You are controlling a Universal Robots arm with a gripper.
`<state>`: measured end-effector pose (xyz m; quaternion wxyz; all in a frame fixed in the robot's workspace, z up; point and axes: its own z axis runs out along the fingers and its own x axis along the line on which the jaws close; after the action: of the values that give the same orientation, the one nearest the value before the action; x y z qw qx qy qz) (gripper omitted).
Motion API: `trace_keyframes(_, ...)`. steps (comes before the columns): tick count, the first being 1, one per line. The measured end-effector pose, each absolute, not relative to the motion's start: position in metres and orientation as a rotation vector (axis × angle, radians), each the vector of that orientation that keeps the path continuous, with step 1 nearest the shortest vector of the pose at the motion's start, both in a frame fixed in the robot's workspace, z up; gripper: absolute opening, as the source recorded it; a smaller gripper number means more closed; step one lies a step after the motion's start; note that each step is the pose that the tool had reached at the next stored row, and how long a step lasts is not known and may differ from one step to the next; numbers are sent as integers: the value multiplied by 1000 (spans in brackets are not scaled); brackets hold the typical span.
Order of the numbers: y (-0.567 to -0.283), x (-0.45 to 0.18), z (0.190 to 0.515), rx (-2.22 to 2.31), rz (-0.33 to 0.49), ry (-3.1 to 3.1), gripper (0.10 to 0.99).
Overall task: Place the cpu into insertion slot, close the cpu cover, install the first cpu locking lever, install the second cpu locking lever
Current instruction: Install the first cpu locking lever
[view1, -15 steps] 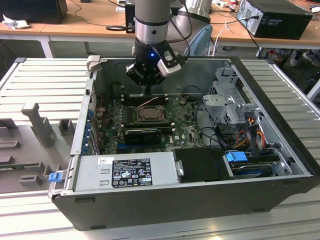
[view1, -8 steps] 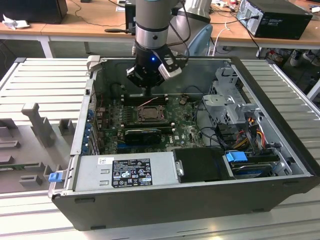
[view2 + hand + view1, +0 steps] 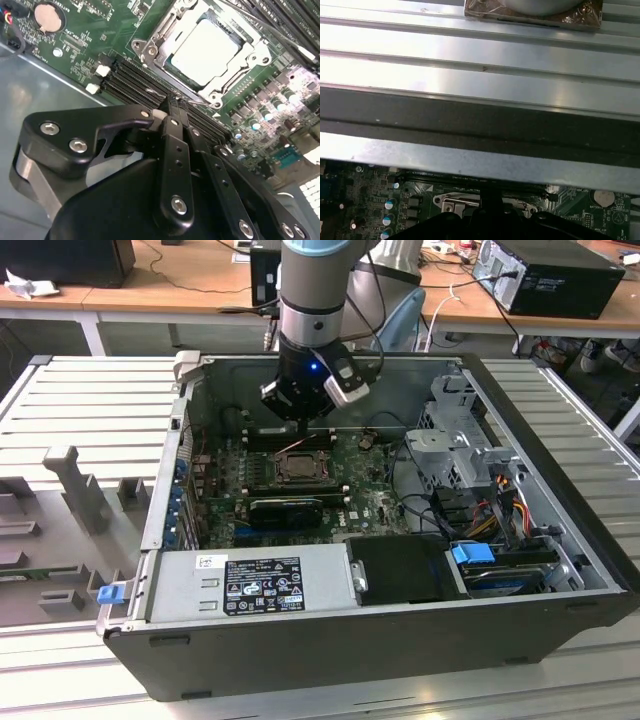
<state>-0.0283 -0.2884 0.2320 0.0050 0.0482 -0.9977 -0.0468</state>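
Note:
In the second wrist view the cpu (image 3: pixel 202 50) lies flat in the insertion slot (image 3: pixel 172 67), its dull silver top showing through the window of the cpu cover (image 3: pixel 152 40), which lies down over it. A thin locking lever rod (image 3: pixel 280 32) runs along one side of the socket. My gripper (image 3: pixel 175 101) hangs just beside the socket, over the black memory slots (image 3: pixel 130 82), fingers pressed together with nothing seen between them. From the exterior view the gripper (image 3: pixel 298 422) hovers just behind the socket (image 3: pixel 298 466) inside the open case.
A long black graphics card (image 3: pixel 285 510) lies in front of the socket, the power supply (image 3: pixel 260 580) nearer still. A drive cage (image 3: pixel 455 445) and cables (image 3: pixel 500 500) fill the exterior view's right. The case wall (image 3: pixel 480 150) stands close behind the gripper. A coin battery (image 3: pixel 48 16) sits on the board.

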Motion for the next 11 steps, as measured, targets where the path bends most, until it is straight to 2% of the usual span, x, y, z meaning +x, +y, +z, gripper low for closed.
trace_keyframes(11,-286,-21,224,150,-147,-3125,106)
